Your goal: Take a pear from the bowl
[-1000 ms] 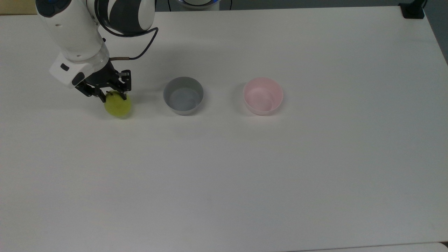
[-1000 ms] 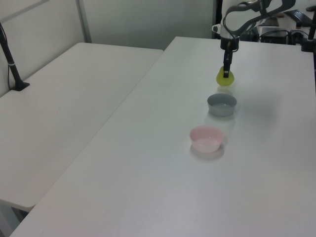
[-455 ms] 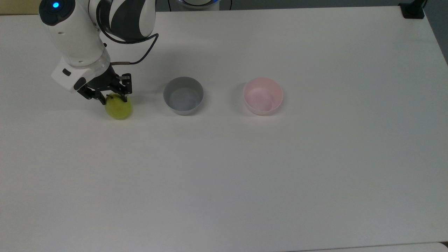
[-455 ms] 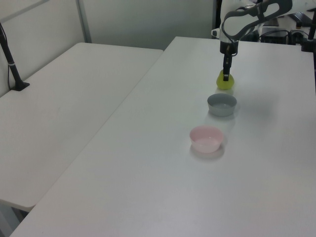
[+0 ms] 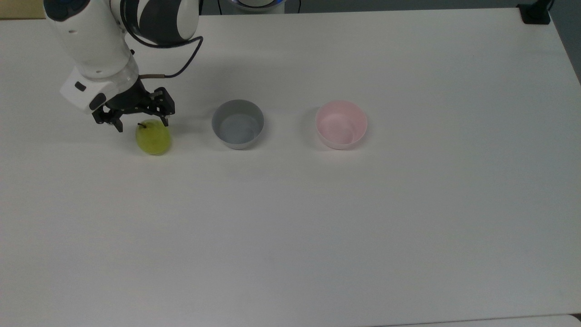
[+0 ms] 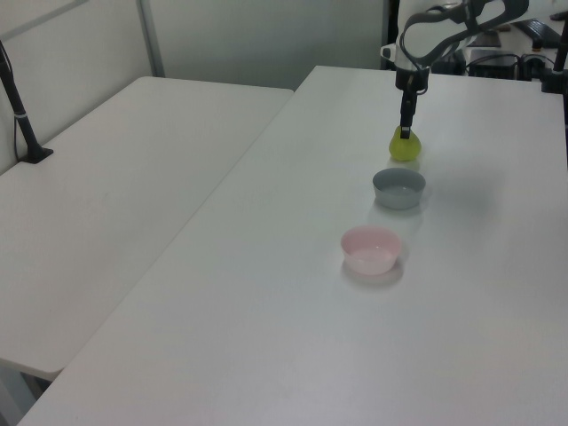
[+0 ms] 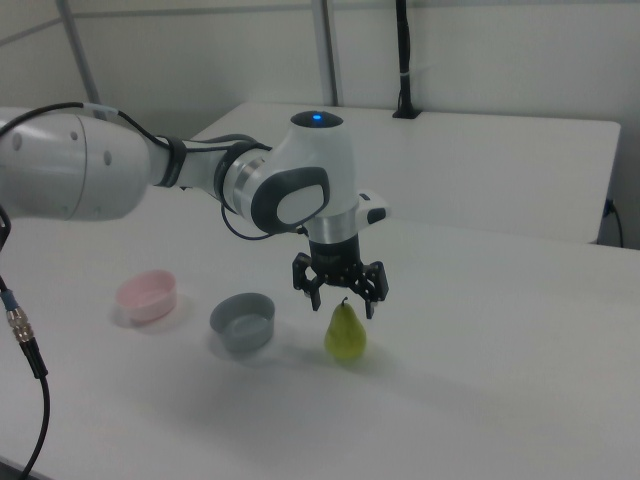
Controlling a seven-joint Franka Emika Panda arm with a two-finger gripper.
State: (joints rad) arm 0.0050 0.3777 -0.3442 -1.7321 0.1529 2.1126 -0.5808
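White arm (image 7: 90,165), grey joints, seemingly black tool (image 7: 340,293).

Setting: robotics lab or test room. Evidence: plain white tabletop (image 6: 293,293) with a second white table (image 6: 115,195) set beside it, a black clamp-mounted pole (image 6: 19,106) at that table's edge, a white partition wall (image 7: 470,50), a white robot arm (image 7: 200,185) with cable (image 5: 181,63).

Yellow-green pear (image 5: 153,138), pink bowl (image 5: 341,125), grey bowl (image 5: 238,124).
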